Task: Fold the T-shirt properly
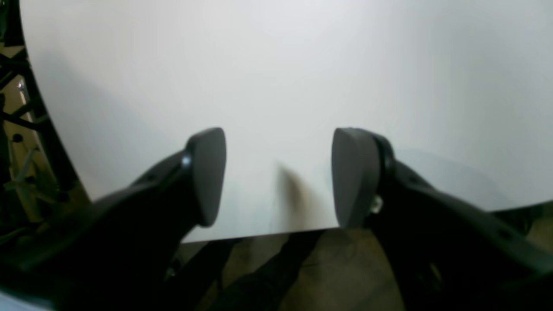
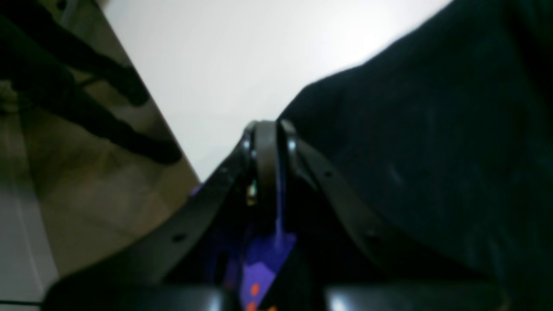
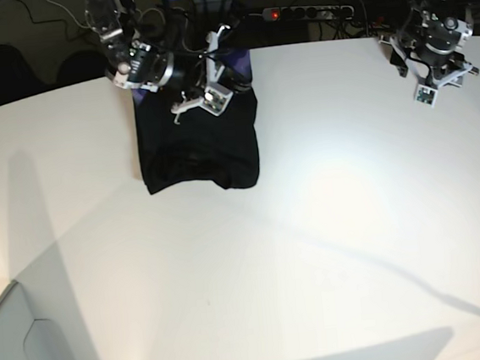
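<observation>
- The right hand [image 2: 268, 142] is clamped on the T-shirt [image 3: 198, 146]; in the right wrist view its two dark fingers [image 2: 264, 164] press together with a sliver of purple-blue cloth pinched between them.
- Below those fingers, closer to the wrist, more of the shirt's printed side shows: purple-blue with small orange flecks.
- To one side of the right hand the plain black cloth spreads away, filling most of that half of the right wrist view.
- To the other side of the right hand lies bare white bench [image 2: 224, 65], then its edge, with brownish floor beyond.
- In the base view the T-shirt lies as a compact black bundle on the bench, its far end gathered up under the right hand [image 3: 206, 94] near the bench's far edge; a strip of purple-blue shows at the shirt's far edge, just beside the hand.
- The shirt's near edge is rounded and creased, lying flat on the bench away from the hand.
- The left hand [image 1: 278, 177] is open, its two fingers spread wide with nothing between them.
- Ahead of the left hand there is only bare white bench; the bench's edge runs just beneath the fingertips.
- In the base view the left hand [image 3: 435, 85] sits at the far corner of the bench, well apart from the T-shirt.
</observation>
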Available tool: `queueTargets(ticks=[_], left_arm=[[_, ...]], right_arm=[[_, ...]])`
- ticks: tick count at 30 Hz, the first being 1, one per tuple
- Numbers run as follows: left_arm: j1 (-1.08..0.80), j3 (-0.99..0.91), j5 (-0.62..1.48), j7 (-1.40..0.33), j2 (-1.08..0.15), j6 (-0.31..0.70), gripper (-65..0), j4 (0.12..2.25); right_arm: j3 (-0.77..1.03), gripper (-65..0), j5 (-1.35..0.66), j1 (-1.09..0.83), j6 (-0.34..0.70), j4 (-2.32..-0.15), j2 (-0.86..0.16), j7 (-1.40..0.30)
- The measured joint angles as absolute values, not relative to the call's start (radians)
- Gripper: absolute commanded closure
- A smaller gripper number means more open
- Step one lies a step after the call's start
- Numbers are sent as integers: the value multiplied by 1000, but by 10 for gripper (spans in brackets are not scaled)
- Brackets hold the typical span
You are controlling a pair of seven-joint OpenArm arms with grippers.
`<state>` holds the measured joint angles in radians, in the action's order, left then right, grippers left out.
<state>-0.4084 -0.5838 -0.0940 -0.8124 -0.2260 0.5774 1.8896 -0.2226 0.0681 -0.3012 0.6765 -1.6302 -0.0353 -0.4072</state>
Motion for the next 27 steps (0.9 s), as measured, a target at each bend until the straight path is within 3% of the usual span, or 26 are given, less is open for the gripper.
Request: queueTargets(ticks=[4, 13, 22, 27], left_arm=[[-406, -581, -94, -809, -227, 577, -372, 1890], [-407, -579, -93, -809, -221, 577, -372, 1890], [-405, -578, -94, -809, -219, 577, -372, 1890], [-405, -578, -94, -809, -218, 577, -372, 1890]], right_arm=[[-223, -2, 75, -295, 677, -1637, -36, -414], [-17, -2, 65, -426, 677, -1986, -57, -402], [172, -2, 68, -453, 677, -1829, -55, -405], [215, -2, 61, -427, 677, -1689, -55, -297]])
